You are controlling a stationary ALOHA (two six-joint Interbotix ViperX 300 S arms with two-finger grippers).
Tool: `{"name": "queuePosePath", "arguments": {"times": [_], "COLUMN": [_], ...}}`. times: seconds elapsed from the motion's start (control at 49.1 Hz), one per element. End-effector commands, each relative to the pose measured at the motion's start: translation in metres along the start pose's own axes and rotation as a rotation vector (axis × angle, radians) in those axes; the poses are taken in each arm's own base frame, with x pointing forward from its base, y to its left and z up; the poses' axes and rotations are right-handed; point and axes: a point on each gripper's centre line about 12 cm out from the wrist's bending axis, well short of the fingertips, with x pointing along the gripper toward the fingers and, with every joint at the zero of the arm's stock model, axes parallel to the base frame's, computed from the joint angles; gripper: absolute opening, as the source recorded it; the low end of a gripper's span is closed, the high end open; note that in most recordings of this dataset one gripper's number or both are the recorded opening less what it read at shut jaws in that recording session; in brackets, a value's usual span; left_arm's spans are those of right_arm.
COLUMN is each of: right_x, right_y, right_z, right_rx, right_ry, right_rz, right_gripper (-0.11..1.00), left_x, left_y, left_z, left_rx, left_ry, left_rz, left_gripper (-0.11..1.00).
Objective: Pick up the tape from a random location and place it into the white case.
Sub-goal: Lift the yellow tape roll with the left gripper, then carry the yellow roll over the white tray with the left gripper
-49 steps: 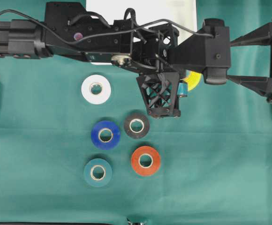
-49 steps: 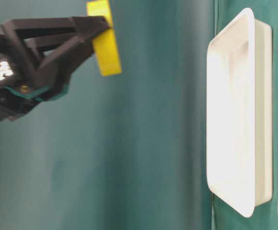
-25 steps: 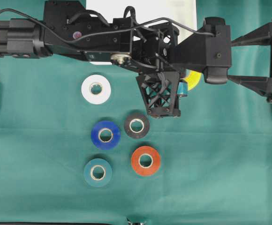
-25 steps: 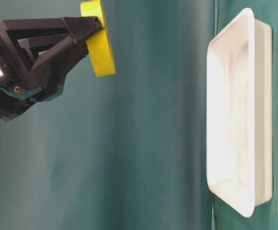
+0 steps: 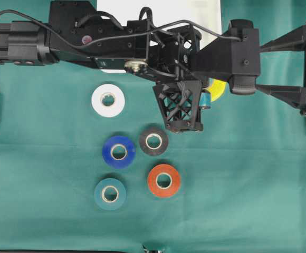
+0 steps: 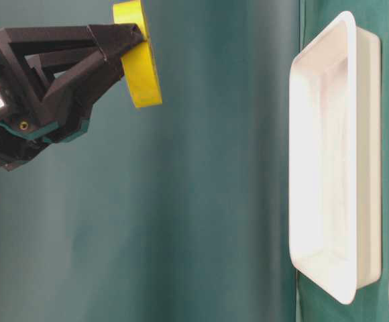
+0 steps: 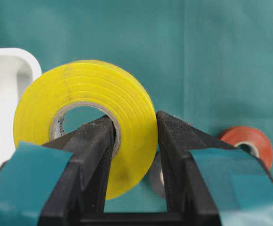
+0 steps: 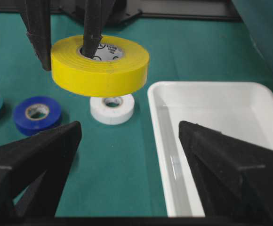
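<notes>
Left gripper [image 7: 134, 141] | pinching yellow tape [image 7: 87, 120] wall, aloft | right gripper [image 8: 127, 174] | spread, empty

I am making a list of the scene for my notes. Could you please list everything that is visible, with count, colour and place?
yellow tape: 1, yellow, held in the air beside the case, flat
white tape: 1, white, on the cloth
black tape: 1, black, on the cloth
blue tape: 1, blue, on the cloth
orange tape: 1, orange, on the cloth
teal tape: 1, teal, on the cloth
case: 1, white, empty
cloth: 1, green, covers the table
left hand: 1, black, shut on the yellow tape, one finger through its hole
right hand: 1, black, open, holds nothing
</notes>
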Motion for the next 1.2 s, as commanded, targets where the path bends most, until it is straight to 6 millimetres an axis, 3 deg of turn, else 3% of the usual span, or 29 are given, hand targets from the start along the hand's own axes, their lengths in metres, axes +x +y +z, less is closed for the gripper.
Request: {"name": "queuePosePath", "arguments": {"times": [0.0,0.285,0.468,0.631,0.916,1.181], "right_x": [0.001,0.001,0.001,0.001,0.001,0.001], "right_y": [0.001,0.001,0.001,0.001,0.001,0.001], "right_z": [0.006,0.006,0.005,0.005,0.005,0.004], "right_rx": [0.001,0.001,0.001,0.001,0.001,0.001], "right_ry": [-0.014,-0.015,-0.014,-0.014,-0.011,-0.008], "right_rz": [0.003,0.003,0.003,0.003,0.002,0.002], "right_gripper": [0.93,0.93,0.93,0.93,0.93,0.93], "left_x": [-0.035,-0.035,-0.035,-0.037,-0.044,-0.051], "left_y": [-0.002,0.000,0.014,0.040,0.104,0.140], "left_z": [0.011,0.011,0.010,0.003,-0.025,-0.051], "left_rx": [0.006,0.005,-0.013,-0.056,-0.171,-0.246], "left_ry": [-0.078,-0.078,-0.077,-0.064,-0.040,-0.037], "left_rz": [-0.001,0.005,0.023,0.057,0.139,0.191], "left_gripper": [0.25,0.25,0.25,0.25,0.25,0.25]}}
